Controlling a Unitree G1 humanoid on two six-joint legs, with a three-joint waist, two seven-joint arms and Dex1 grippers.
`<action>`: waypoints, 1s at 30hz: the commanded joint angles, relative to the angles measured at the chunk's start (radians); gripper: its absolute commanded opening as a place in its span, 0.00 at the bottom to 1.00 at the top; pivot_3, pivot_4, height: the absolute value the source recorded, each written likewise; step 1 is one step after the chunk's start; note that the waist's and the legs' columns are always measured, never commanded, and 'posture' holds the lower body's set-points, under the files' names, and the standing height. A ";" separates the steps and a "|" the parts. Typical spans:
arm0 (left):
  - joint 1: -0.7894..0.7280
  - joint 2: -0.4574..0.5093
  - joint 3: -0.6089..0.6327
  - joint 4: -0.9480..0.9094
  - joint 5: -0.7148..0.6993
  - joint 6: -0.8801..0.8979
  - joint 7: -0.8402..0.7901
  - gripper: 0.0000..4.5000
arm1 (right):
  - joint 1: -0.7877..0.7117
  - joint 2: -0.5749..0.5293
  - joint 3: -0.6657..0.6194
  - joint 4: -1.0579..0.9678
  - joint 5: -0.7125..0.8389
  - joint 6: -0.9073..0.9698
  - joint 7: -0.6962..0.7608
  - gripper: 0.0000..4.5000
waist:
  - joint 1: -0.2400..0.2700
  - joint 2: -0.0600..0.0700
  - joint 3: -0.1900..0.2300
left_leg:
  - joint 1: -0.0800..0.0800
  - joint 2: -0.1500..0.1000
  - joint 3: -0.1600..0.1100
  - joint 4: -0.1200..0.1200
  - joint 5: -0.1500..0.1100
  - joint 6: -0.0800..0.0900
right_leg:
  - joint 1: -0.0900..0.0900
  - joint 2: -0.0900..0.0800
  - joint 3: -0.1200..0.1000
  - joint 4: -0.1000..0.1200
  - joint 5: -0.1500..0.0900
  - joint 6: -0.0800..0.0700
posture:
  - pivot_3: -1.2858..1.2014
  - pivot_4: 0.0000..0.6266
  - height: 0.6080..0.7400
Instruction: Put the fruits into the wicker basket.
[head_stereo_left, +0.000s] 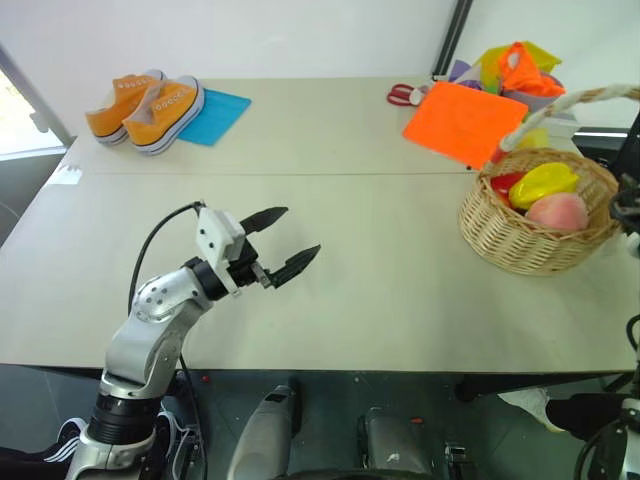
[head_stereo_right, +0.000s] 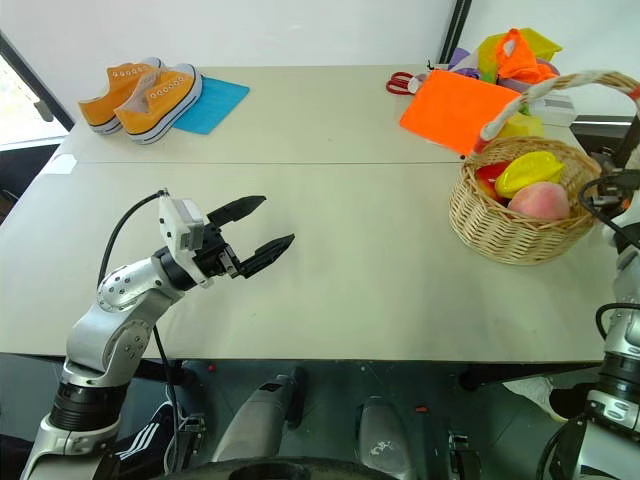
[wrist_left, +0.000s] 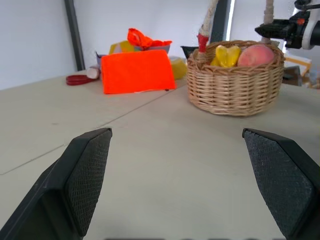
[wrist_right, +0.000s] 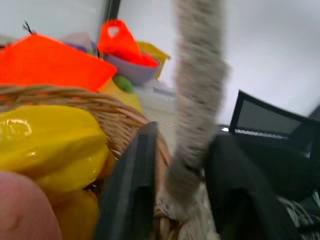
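The wicker basket (head_stereo_left: 508, 238) stands at the table's right side, its white-wrapped handle (head_stereo_left: 570, 101) arching over it. A yellow star fruit (head_stereo_left: 545, 183) and a pink peach (head_stereo_left: 558, 211) lie inside it, beside something red (head_stereo_left: 503, 186). My right gripper (wrist_left: 267, 30) hovers at the basket's far right side, a little above the rim. In the right wrist view its fingers (wrist_right: 132, 185) stand apart, with the handle (wrist_right: 197, 90) showing between them; I cannot tell if they touch it. My left gripper (head_stereo_left: 280, 243) is open and empty above the table's middle left.
Orange sneakers (head_stereo_left: 150, 105) and a blue cloth (head_stereo_left: 218, 115) sit at the far left. An orange sheet (head_stereo_left: 465, 122), red scissors (head_stereo_left: 405, 95) and a bowl of colourful items (head_stereo_left: 520, 68) crowd the far right behind the basket. A black chair (wrist_right: 272, 125) stands beyond the table's right edge.
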 joint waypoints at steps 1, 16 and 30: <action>-0.012 -0.001 0.003 -0.013 0.002 -0.025 -0.012 1.00 | 0.012 0.021 -0.012 -0.094 -0.018 -0.055 -0.042 0.78 | -0.007 0.000 0.000 | 0.000 0.000 0.000 -0.001 0.000 0.000 | 0.000 0.000 0.000 0.000 0.000 0.000 | 0.52 0.24 1.00; 0.026 0.006 0.018 -0.038 0.016 -0.025 -0.001 1.00 | 0.110 0.193 0.201 -0.521 -0.331 -0.282 -0.250 0.99 | -0.007 0.001 0.000 | 0.000 0.000 -0.001 -0.001 0.000 -0.001 | -0.003 0.001 0.000 0.001 0.000 0.000 | 0.52 0.24 1.00; 0.189 0.135 0.148 0.029 0.074 -0.027 0.015 1.00 | 0.156 0.031 0.363 -0.456 0.324 0.070 0.528 0.99 | -0.003 0.000 0.000 | 0.003 0.000 -0.003 -0.002 -0.001 -0.001 | -0.002 -0.001 0.000 -0.002 0.000 -0.001 | 0.52 0.24 1.00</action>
